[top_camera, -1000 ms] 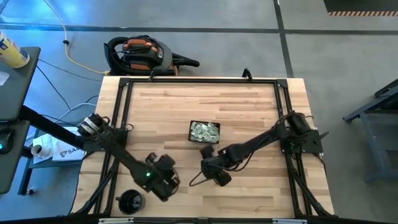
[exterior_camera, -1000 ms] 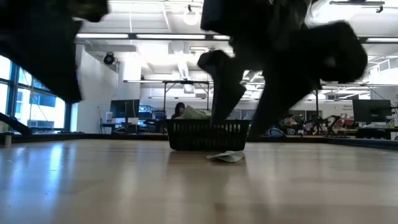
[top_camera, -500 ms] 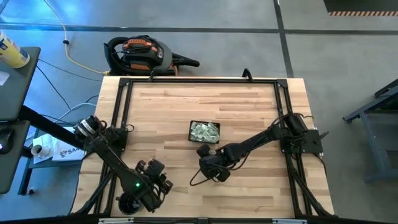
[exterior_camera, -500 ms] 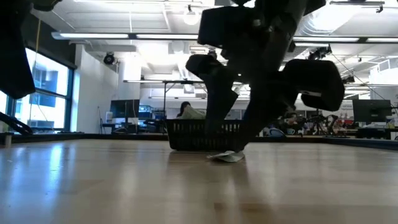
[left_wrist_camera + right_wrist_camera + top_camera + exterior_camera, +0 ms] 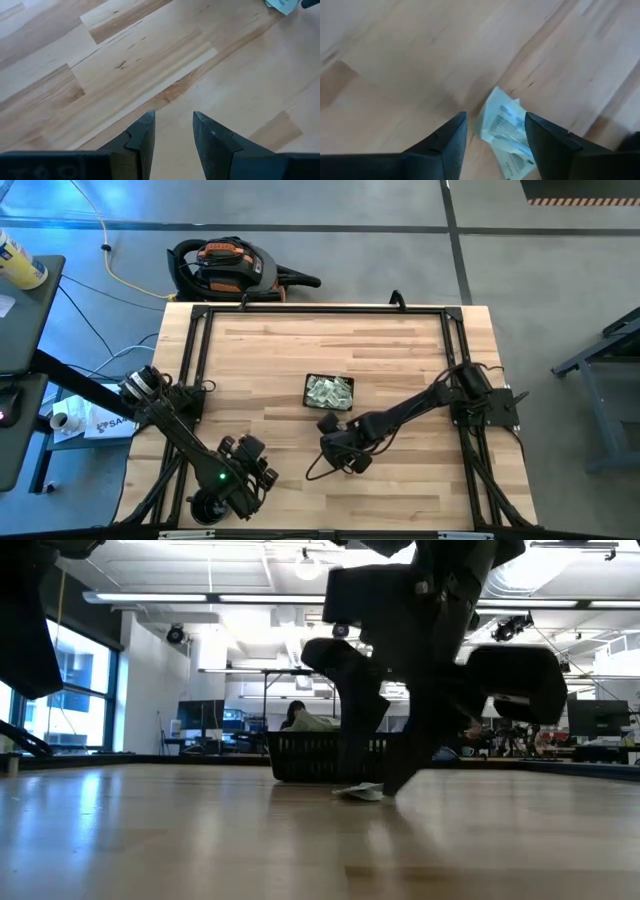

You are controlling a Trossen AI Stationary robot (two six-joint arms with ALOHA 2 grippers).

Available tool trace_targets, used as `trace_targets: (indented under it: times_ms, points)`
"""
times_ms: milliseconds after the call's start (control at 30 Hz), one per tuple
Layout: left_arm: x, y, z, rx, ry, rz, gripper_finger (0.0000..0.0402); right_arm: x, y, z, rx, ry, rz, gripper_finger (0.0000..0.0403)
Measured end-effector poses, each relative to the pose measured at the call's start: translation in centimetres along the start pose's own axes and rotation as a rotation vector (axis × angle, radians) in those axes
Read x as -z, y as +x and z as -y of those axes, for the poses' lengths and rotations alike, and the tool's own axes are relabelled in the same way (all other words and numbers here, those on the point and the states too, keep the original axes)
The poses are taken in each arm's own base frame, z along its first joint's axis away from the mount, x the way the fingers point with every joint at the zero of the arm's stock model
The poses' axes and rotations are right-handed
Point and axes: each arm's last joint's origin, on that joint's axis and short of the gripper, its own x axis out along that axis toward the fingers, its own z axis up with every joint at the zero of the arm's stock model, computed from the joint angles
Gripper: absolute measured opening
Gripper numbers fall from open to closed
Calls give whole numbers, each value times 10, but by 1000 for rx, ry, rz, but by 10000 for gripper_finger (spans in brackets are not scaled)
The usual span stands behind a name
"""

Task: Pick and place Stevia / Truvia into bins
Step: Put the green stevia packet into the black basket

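Note:
A black mesh tray (image 5: 329,392) sits mid-table, filled with pale green and white sachets (image 5: 327,388); the low view shows its wall (image 5: 318,757). One loose sachet (image 5: 503,128) lies flat on the wood just in front of the tray (image 5: 362,791). My right gripper (image 5: 495,118) is open and low over this sachet, one finger on either side of it and not touching; in the high view it is by the tray's near edge (image 5: 330,426). My left gripper (image 5: 173,116) is open over bare wood near the table's near left corner (image 5: 258,470).
A round black cup (image 5: 208,505) stands at the near edge beside my left gripper. Black frame rails (image 5: 198,370) run along the table's sides. A vacuum cleaner (image 5: 225,265) lies on the floor beyond the far edge. Bare wood spreads around the tray.
My left gripper has drawn back toward the table's near left corner, next to the round cup, and then stayed still. My right gripper has come down a little toward the loose sachet in front of the tray. The sachet and the tray have not moved.

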Motion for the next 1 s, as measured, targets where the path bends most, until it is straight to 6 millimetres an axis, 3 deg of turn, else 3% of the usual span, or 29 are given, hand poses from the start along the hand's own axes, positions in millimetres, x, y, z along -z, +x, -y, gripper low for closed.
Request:
trace_targets:
  times_ms: [167,300,467,733,867,1000]
  points:
    - [0,0,-1,-6,7,1,165,2,9,-1,17,-3,-31,207]
    - [0,0,-1,-9,9,-2,165,2,8,-1,38,-4,-40,198]
    - [0,0,-2,-15,15,0,165,3,8,-2,22,-5,-45,145]
    - [0,0,-2,-16,15,-1,165,3,6,-2,4,-9,-73,17]
    - [0,0,-2,-17,15,-2,165,-5,-4,6,54,28,-88,11]
    - [0,0,-2,-17,15,0,165,-25,-35,22,79,94,-5,4]
